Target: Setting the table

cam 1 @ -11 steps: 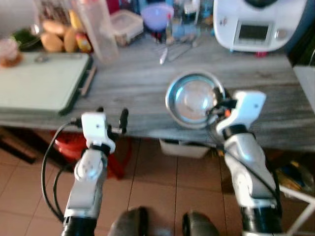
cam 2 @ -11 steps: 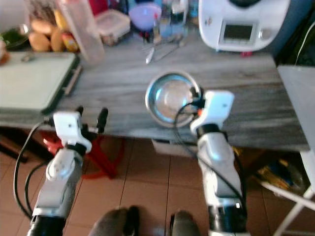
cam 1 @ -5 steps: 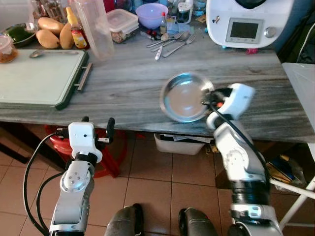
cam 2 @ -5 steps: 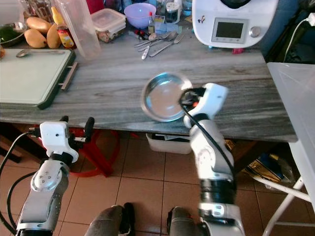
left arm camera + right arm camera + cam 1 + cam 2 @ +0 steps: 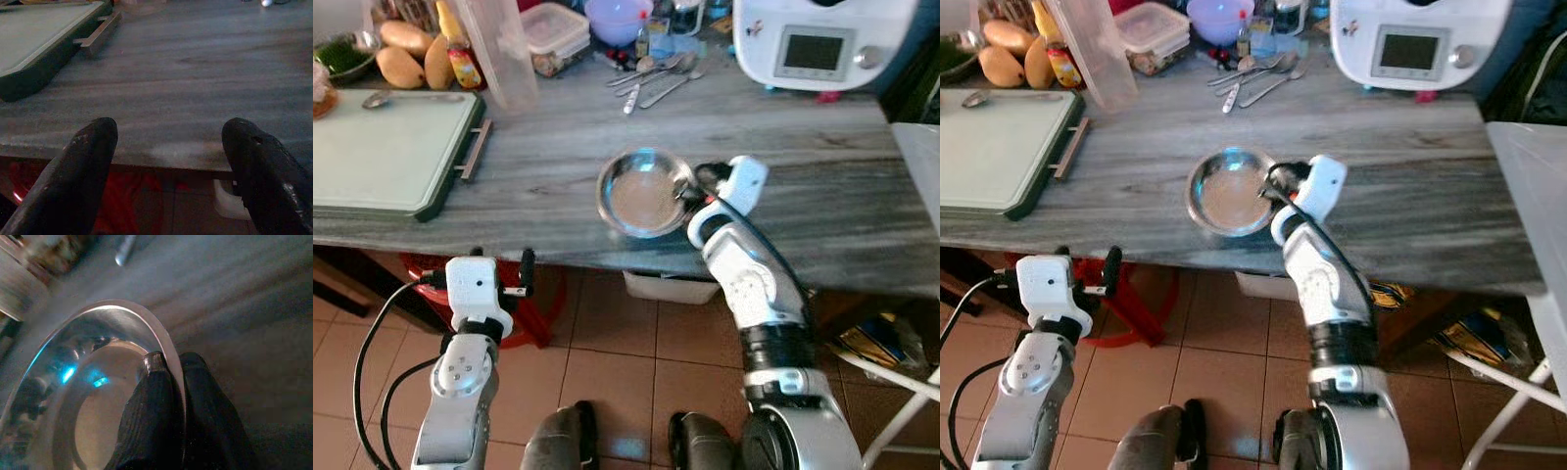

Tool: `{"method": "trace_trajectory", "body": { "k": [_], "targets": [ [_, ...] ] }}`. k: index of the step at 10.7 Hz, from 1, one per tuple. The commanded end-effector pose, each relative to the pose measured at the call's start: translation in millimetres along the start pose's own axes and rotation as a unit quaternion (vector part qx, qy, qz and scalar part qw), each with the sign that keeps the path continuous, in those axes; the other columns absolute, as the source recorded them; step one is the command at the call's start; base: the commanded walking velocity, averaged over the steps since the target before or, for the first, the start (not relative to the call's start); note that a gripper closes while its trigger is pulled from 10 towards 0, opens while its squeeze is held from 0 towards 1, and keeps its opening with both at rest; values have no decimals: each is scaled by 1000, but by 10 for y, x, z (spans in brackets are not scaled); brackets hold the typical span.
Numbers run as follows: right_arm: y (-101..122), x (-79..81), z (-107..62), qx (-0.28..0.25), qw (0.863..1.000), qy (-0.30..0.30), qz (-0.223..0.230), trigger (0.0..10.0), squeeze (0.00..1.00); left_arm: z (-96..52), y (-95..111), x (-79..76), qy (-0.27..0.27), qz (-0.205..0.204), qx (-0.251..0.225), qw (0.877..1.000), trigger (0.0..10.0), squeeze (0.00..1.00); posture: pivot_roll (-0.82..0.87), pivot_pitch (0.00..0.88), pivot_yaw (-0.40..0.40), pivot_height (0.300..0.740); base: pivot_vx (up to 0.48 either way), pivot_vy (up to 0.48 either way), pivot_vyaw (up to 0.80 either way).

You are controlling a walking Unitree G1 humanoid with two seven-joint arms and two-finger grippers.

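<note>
My right hand (image 5: 168,369) is clamped on the rim of the round, shallow stainless-steel bowl (image 5: 641,191): one black finger (image 5: 154,396) lies inside the rim, the other outside it, and the metal edge runs between them. The bowl is held a little above the grey wood-grain surface (image 5: 558,166), near its front edge and roughly at its middle; my silver right arm (image 5: 749,284) rises from below the edge to reach it from the bowl's right side.

My left hand (image 5: 171,161) hangs in front of the surface's front edge, just above its level, with its two black fingers spread wide and nothing between them.

On the surface to the left lies a pale green cutting board with a dark rim (image 5: 382,152), and a metal spoon (image 5: 406,97) rests at its far edge. Beyond the board stand a tall clear plastic container (image 5: 499,54), a small sauce bottle with a red label (image 5: 462,64) and yellow-orange fruits (image 5: 406,54). Farther back are a clear lidded food box (image 5: 553,34), a lilac plastic bowl (image 5: 626,18) and several loose pieces of metal cutlery (image 5: 651,78). At the far right stands a white kitchen machine with a grey display (image 5: 822,44). The floor beneath is of reddish-brown tiles (image 5: 626,362).
</note>
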State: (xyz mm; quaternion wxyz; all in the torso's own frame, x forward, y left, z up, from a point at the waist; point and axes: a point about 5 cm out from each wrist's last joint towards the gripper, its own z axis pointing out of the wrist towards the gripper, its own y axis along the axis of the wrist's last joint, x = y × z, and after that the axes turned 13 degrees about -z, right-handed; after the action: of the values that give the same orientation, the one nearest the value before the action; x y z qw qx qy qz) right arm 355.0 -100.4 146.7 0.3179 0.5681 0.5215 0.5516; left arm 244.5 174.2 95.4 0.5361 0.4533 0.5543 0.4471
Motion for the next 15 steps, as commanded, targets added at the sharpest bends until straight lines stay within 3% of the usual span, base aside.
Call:
{"method": "trace_trajectory", "body": {
  "k": [1,3,5,8,11,14,15],
  "targets": [
    [13,31,28,12,1000,0,-2,10000,0,-14,30,21,3,5,-2,1000,10000,0,-29,203,43,740,0,0,0],
    [-1,55,82,44,999,9,-5,10000,0,-23,17,14,-1,6,3,1000,10000,0,-37,203,37,740,0,0,0],
    [-64,53,85,69,997,13,12,10000,1000,-22,17,5,0,6,3,1000,10000,0,-34,201,31,740,0,0,0],
    [-106,94,29,76,997,34,6,10000,1000,-11,11,2,0,6,3,1000,10000,0,-39,198,33,740,0,0,0],
    [88,142,-7,9,997,68,-28,10000,1000,16,-2,-39,-3,6,2,1000,10000,0,-43,193,33,740,0,0,0],
    [246,69,-259,-105,986,67,-106,10000,1000,-6,-29,16,16,1,10,1000,10000,0,-43,180,32,740,0,0,0],
    [196,77,-301,-102,986,72,-107,10000,1000,-4,-43,7,15,-1,11,1000,10000,0,-54,170,35,740,0,0,0]
  ]
}}
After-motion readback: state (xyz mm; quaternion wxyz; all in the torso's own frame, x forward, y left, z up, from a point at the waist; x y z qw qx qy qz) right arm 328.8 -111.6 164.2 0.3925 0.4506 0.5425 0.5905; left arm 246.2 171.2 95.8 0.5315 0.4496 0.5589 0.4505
